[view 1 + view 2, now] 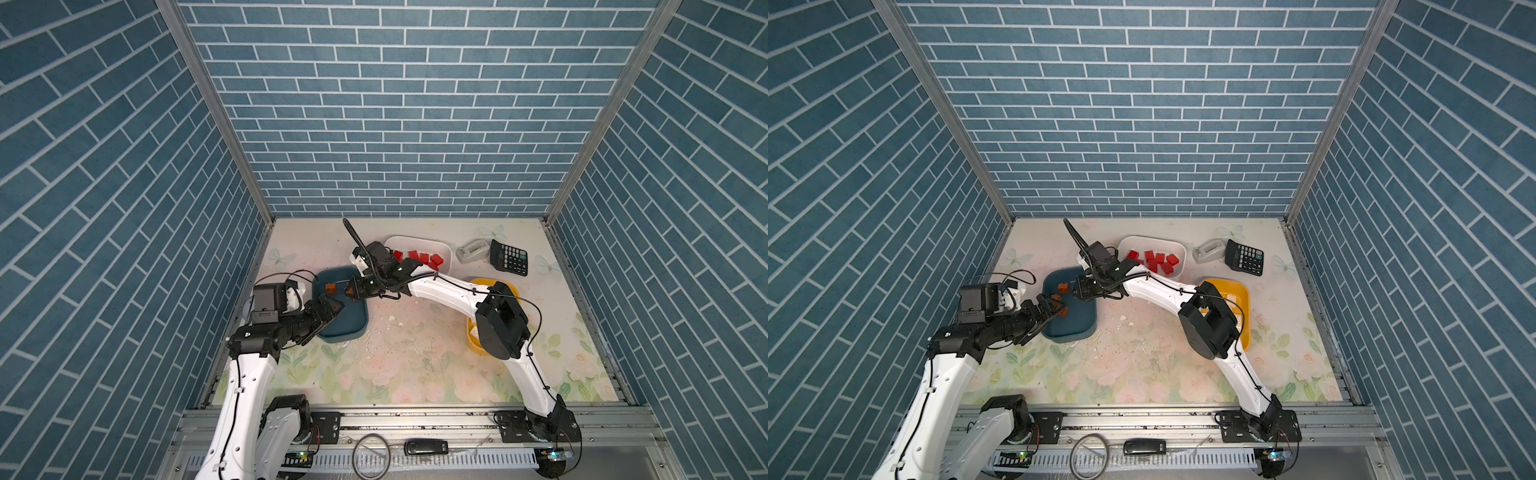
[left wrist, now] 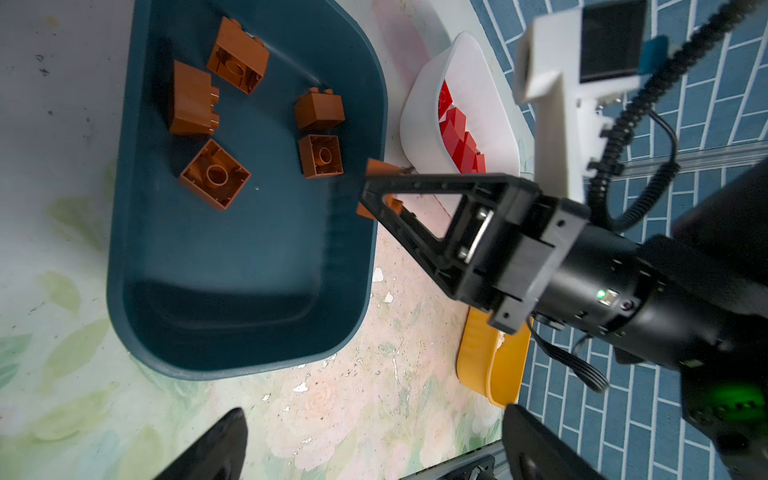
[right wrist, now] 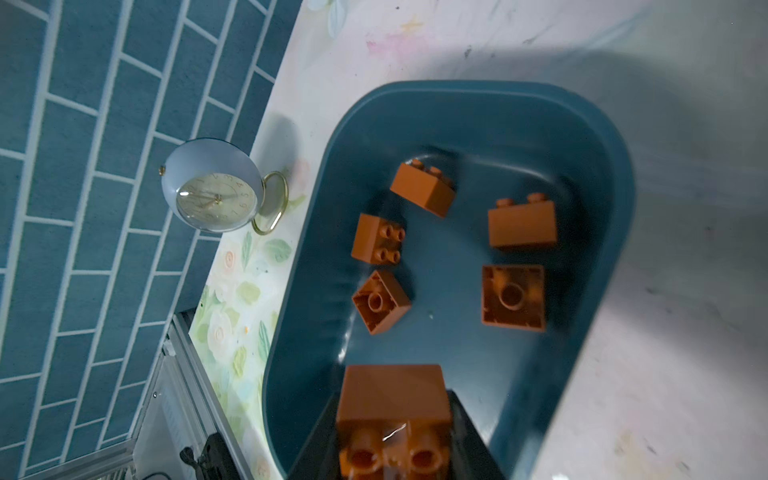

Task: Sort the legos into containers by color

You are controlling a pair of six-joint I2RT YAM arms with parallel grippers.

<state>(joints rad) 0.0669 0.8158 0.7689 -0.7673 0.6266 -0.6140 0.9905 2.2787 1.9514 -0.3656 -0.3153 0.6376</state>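
Observation:
My right gripper (image 3: 392,419) is shut on a brown lego (image 3: 392,399) and holds it over the right side of the dark teal container (image 1: 345,328), reaching across from the right (image 1: 351,291). Several brown legos (image 2: 214,178) lie loose inside that tub, some upside down. My left gripper (image 2: 374,419) stands open and empty, above the tub's left side (image 1: 332,309). The white container (image 1: 415,241) at the back holds several red legos (image 1: 419,257). The right arm partly hides the yellow container (image 1: 473,345).
A grey tape dispenser (image 1: 471,251) and a black calculator (image 1: 508,257) sit at the back right. A small round clock (image 3: 212,195) stands by the left wall near the teal tub. White crumbs (image 1: 392,320) dot the floral table.

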